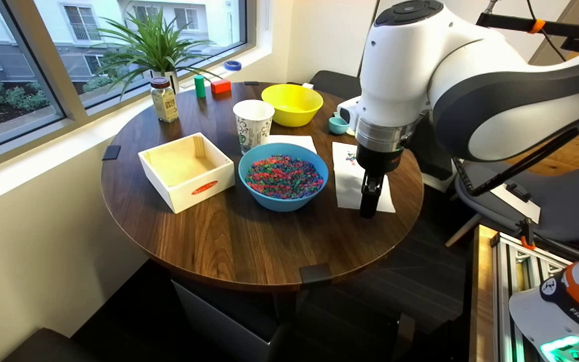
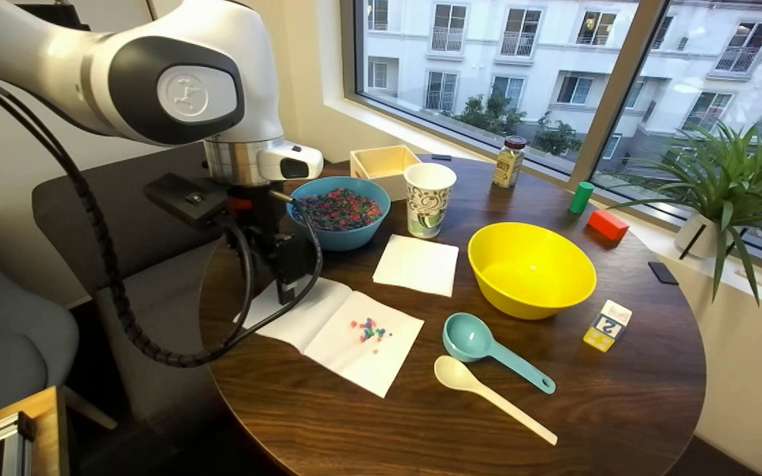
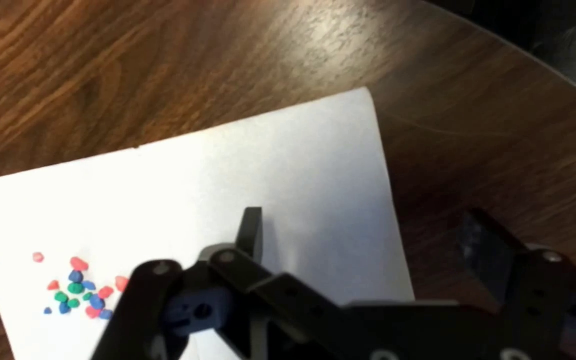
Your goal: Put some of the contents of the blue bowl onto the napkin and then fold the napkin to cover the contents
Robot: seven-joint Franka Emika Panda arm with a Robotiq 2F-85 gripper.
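Straddling one end of the napkin [image 3: 193,200], your gripper [image 3: 368,235] stands with its fingers [image 3: 253,230] spread, one above it, the other past it above bare worktop [image 3: 468,150]. You have the napkin lying open near the worktop's robot-side edge, a few bits [image 2: 369,329] scattered on the half away from the gripper. Farther in from that edge sits your blue bowl [image 1: 283,204], heaped with more bits. Past it are the box [image 1: 189,171] and cup [image 1: 253,120]; near the window-side edge are the jar [image 1: 164,103], green cylinder [image 1: 199,86] and red block [image 1: 220,86].
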